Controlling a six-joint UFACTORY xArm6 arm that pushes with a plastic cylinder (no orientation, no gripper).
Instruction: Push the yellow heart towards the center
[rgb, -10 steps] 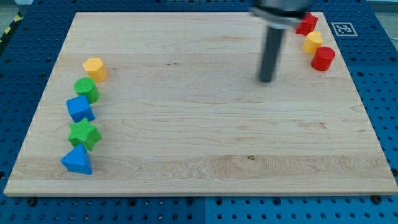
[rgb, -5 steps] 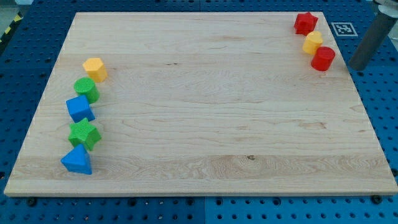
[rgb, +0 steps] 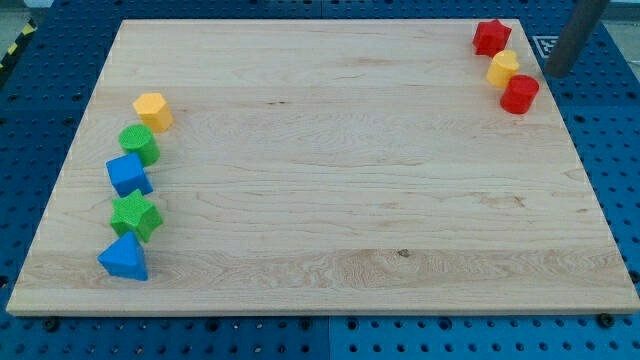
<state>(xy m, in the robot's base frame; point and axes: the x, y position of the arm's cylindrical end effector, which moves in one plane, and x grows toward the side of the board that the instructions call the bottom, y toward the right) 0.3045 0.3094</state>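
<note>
The yellow heart (rgb: 503, 68) sits near the board's top right corner, between a red star (rgb: 491, 37) above it and a red cylinder (rgb: 519, 94) below it. My tip (rgb: 556, 72) is just off the board's right edge, to the right of the yellow heart and apart from it. The dark rod rises out of the view's top.
Down the wooden board's (rgb: 320, 190) left side stand a yellow hexagon (rgb: 152, 111), a green cylinder (rgb: 139, 144), a blue cube-like block (rgb: 128, 175), a green star (rgb: 135, 215) and a blue triangle (rgb: 124, 258). A fiducial tag (rgb: 547, 45) lies beside the top right corner.
My tip swept from the board's upper middle to the right, past the edge, then moved up and slightly left, closer to the yellow heart. No block has moved.
</note>
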